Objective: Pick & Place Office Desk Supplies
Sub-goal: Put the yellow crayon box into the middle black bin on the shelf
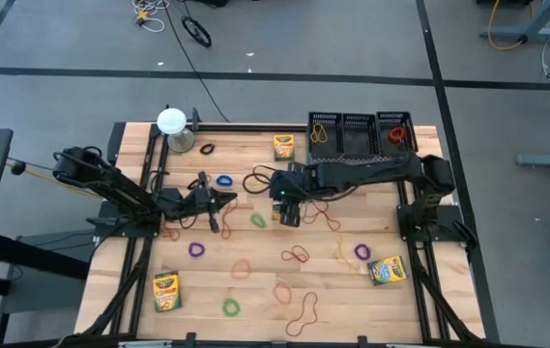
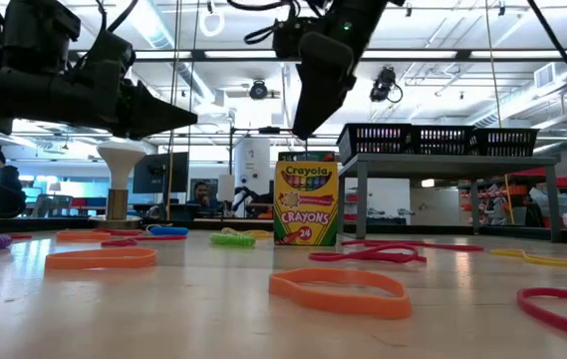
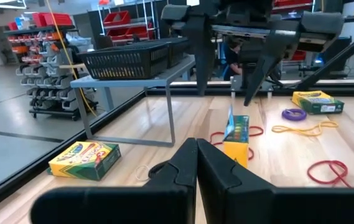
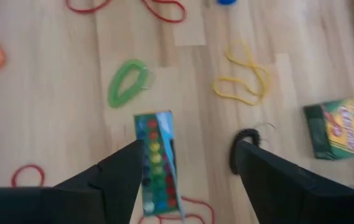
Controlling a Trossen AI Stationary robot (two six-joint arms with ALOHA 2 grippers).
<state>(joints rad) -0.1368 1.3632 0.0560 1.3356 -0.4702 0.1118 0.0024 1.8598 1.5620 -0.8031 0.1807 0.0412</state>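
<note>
One upright crayon box (image 2: 306, 199) stands near the middle of the wooden table (image 1: 352, 309), and I think it is the thing to pick up now. The right gripper (image 4: 189, 152) hangs just above it with its two dark fingers spread wide apart, holding nothing. From the right wrist view the box sits closer to one finger than the other. So the gripper should slide over a little until the box is in the middle of the gap. Then it can go straight down and squeeze the two wide flat sides gently. If it comes down off to one side, a finger could bump the top and tip the box over, because the box is tall and thin.

The left gripper (image 3: 196, 155) waits just beside it, low over the table, with its fingers pressed together and nothing in them.

The box is thin cardboard, smooth and a bit shiny, yellow and green, with flat sides and sharp corners. It may dent if it is squeezed hard. Many rubber bands lie flat all around, like a green loop (image 4: 127, 81) and an orange loop (image 2: 341, 291). They are thin, soft and bendy. A black wire-mesh rack (image 1: 357, 135) stands at the far edge, hard and full of little holes.
</note>
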